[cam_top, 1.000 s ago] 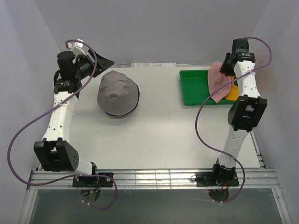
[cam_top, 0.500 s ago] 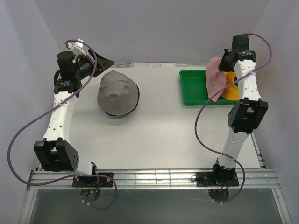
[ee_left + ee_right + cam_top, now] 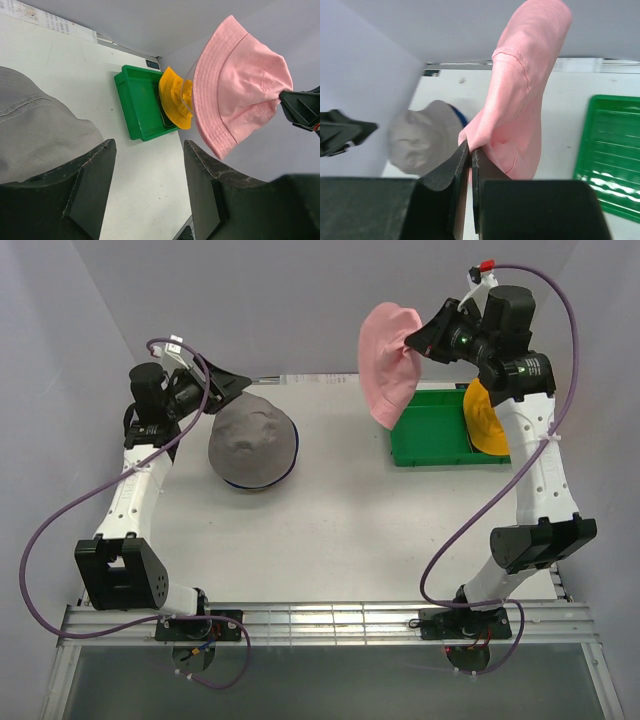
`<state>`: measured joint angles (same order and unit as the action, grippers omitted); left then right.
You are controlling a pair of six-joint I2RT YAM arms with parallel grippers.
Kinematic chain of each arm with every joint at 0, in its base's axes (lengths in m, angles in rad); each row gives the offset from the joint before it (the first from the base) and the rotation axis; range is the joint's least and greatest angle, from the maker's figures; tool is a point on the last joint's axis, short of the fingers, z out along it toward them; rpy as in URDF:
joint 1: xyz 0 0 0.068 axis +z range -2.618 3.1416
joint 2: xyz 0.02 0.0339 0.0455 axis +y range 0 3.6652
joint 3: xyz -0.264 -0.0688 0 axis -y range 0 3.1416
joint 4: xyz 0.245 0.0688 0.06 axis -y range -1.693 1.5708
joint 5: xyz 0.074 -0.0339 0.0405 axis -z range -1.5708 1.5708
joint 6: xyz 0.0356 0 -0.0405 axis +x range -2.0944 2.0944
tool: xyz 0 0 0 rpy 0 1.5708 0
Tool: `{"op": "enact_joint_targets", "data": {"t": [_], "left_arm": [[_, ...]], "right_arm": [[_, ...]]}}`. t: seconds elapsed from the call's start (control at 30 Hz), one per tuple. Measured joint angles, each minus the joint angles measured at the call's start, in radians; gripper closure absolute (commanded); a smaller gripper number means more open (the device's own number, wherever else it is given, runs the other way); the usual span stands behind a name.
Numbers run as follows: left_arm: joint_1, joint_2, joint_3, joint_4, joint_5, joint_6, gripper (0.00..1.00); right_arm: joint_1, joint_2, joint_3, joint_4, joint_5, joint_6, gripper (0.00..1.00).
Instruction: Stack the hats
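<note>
Since a second ago the right arm has swung up and towards the left, and the pink hat [image 3: 385, 365] has come out of the green tray [image 3: 425, 450] with it. The hat now hangs in the air over the far edge of the desk [image 3: 340, 530], just left of the tray's far left corner. The left arm has barely shifted.

The only writing in sight is on a printed sheet [image 3: 35, 17] lying along the far edge of the desk, and its print is too small to read. No brand or label shows on the hats or the tray.

The right gripper [image 3: 415, 343] has its jaws pressed together on a fold of the pink hat. In the right wrist view the cloth is pinched right at the fingertips and the rest of the hat spreads out beyond them. The yellow-orange hat [image 3: 483, 420] sits at the right end of the tray, partly draped over its rim.

The grey hat [image 3: 252, 440] lies crown up on the far left part of the desk, with a blue brim [image 3: 290, 465] peeping out from under its near right side. The left gripper [image 3: 235, 383] hovers just beyond the grey hat's far left side with its jaws apart and nothing between them. In the left wrist view the grey cloth lies beside its left finger [image 3: 90, 185].
</note>
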<state>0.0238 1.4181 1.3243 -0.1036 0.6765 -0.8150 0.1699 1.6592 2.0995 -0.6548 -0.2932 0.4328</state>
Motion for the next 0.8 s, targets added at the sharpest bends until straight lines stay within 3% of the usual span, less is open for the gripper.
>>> {"op": "enact_joint_targets", "data": {"t": [0.33, 0.8], "left_arm": [[-0.045, 0.001, -0.072, 0.211, 0.061, -0.156, 0.32], [-0.158, 0.044, -0.105, 0.354, 0.060, -0.287, 0.30]], "right_arm": [[0.164, -0.009, -0.034, 0.193, -0.176, 0.201, 0.92], [0.357, 0.006, -0.025, 0.312, -0.211, 0.298, 0.92]]}}
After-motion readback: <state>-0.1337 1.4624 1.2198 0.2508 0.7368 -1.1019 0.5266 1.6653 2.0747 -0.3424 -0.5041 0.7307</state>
